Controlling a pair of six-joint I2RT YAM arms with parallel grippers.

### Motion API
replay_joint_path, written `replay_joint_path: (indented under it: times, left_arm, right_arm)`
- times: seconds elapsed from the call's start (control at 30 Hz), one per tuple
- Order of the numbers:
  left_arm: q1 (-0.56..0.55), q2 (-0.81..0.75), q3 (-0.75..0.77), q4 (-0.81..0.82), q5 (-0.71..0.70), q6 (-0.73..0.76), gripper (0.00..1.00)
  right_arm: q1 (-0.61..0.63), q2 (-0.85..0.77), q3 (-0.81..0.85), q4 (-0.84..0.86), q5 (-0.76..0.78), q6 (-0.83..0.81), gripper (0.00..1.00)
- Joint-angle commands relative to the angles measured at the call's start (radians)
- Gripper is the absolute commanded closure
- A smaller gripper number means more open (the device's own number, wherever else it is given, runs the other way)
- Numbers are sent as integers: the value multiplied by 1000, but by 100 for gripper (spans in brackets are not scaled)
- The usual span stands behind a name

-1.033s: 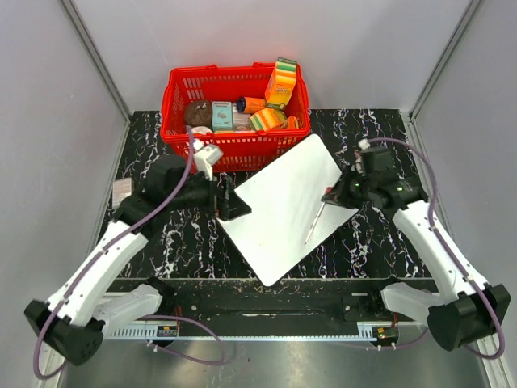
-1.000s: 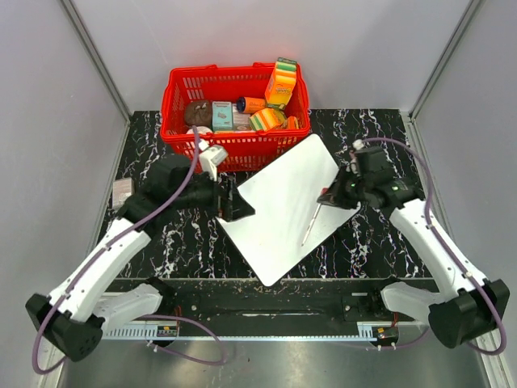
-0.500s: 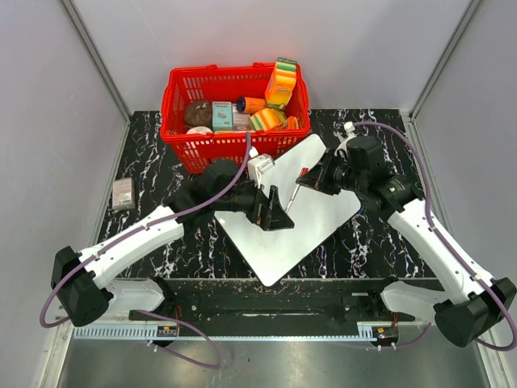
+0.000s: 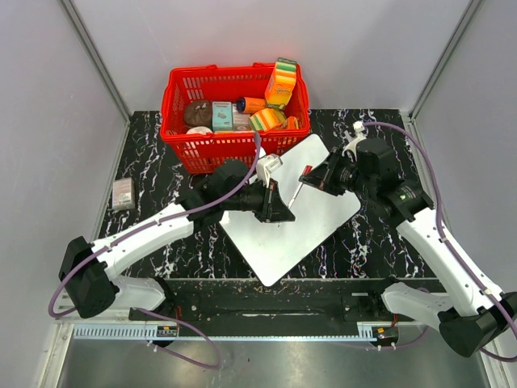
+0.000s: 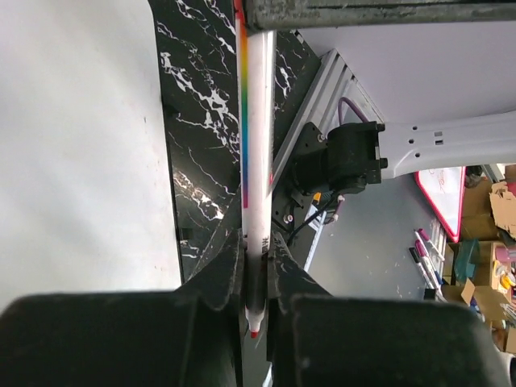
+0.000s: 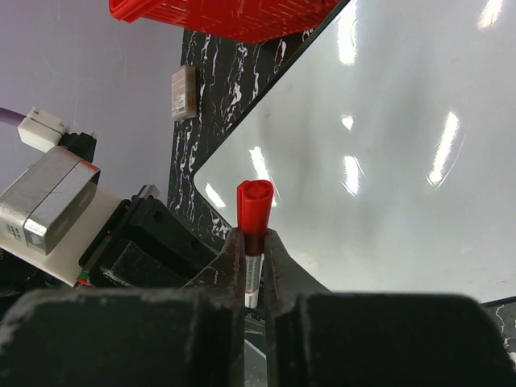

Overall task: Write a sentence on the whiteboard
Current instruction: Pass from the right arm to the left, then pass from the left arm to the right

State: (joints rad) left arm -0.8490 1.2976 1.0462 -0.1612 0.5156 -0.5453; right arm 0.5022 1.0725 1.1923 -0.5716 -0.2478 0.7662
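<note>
Leaving the whiteboard [image 4: 279,234] blank for now, flat and aslant on the surface [image 4: 380,234], far corner just beside the basket [image 4: 234,147].
Looks thin, stiff and glossy: probably light, apt to skate under pen pressure, so best pinned at a bare edge or corner. Over its far half, a slim marker [image 4: 297,191] shared between arms: left claw [image 4: 279,212] clamped on the white barrel's tail, right claw [image 4: 317,176] clamped on the barrel just below the red cap. Smooth, light; likely wants a firm barrel hold and a straight pull to free the cap.
</note>
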Motion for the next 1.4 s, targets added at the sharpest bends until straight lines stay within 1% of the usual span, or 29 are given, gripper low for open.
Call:
replay_joint_path:
  times: [0.0,0.03,0.07,0.13,0.17,0.47,0.6,0.7,0.73,0.77,0.8,0.87,1.0,1.1,1.2,1.3,1.37]
  left_arm:
    - [-10,3,26,66,-12,-2,100]
    - [-13,3,26,66,-17,1,100]
    - [-13,2,26,68,-20,2,100]
    - [-13,0,28,63,-28,5,100]
    - [-13,0,29,58,-32,7,100]
    - [-13,-30,25,8,-66,33,100]
    - [-15,-63,5,-24,-86,59,100]
    - [-13,-101,-38,-8,-80,59,100]
    - [-13,-122,-46,-1,-75,58,100]
    - [-13,-135,-52,5,-71,58,100]
    - [-13,-147,-67,15,-62,58,100]
    - [-13,-181,-77,20,-54,62,100]
    - [-16,-227,-87,9,16,90,100]
    - [-18,-251,-94,8,76,107,100]
    - [-25,-259,-92,3,118,116,100]
    - [-36,-251,-86,-3,152,123,100]
    - [-42,-247,-80,-4,158,128,100]
  right_arm:
    - [6,-13,7,26,10,13,84]
    - [6,-13,9,29,5,10,75]
    - [4,-11,9,35,-2,7,49]
    - [6,-11,9,48,-25,5,21]
    - [6,-16,9,55,-31,7,1]
    - [6,-89,-31,79,-33,-2,0]
    - [6,-111,-56,122,-141,-50,0]
    - [6,-143,-77,136,-176,-79,0]
    - [6,-157,-91,163,-182,-108,0]
    - [6,-184,-129,200,-253,-131,0]
    - [6,-193,-140,228,-286,-152,0]
    - [6,-212,-140,188,-259,-160,0]
    - [4,-212,-151,187,-344,-159,0]
    - [6,-207,-169,231,-398,-133,0]
    - [6,-207,-198,359,-470,-102,0]
    - [6,-187,-207,413,-536,-81,0]
    - [6,-171,-206,417,-562,-77,2]
